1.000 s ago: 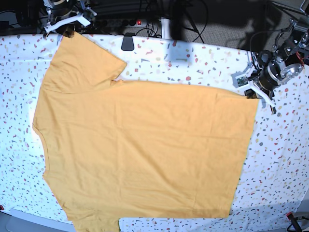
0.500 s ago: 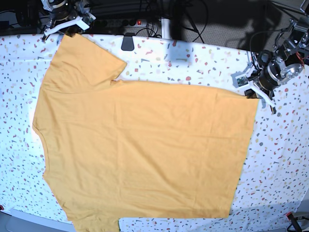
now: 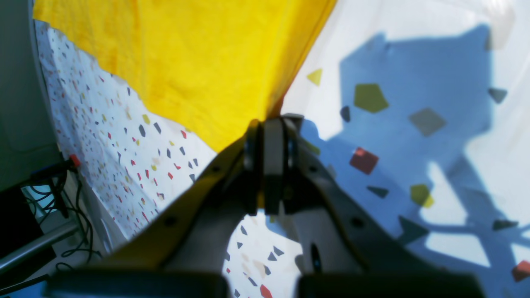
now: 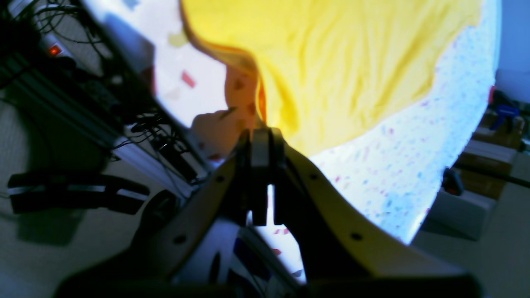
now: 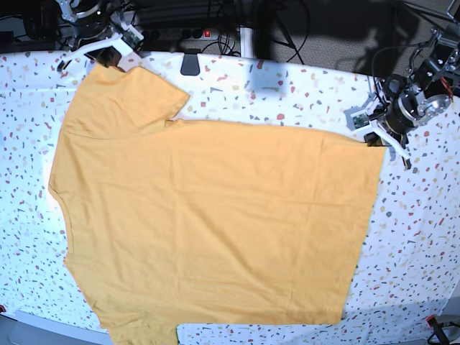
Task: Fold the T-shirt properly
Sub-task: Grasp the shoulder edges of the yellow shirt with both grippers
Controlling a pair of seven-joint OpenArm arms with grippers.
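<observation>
The T-shirt (image 5: 215, 215) lies spread on the speckled tabletop (image 5: 420, 237), a sleeve reaching up at the base view's left, where the right pincer (image 5: 108, 63) is closed on its edge. At the view's right, the left pincer (image 5: 374, 144) pinches a corner, its jaws together

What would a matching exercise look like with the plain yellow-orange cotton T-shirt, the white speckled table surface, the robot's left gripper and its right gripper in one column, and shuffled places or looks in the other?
Things:
1. Plain yellow-orange cotton T-shirt
2. White speckled table surface
3. Left gripper
4. Right gripper

Places or looks:
A. At the shirt's corner on the right of the base view
B. Spread flat across the middle of the base view
C. At the shirt's edge, upper left of the base view
D. Scattered with small coloured chips

Pairs: 1-B, 2-D, 3-A, 4-C
</observation>
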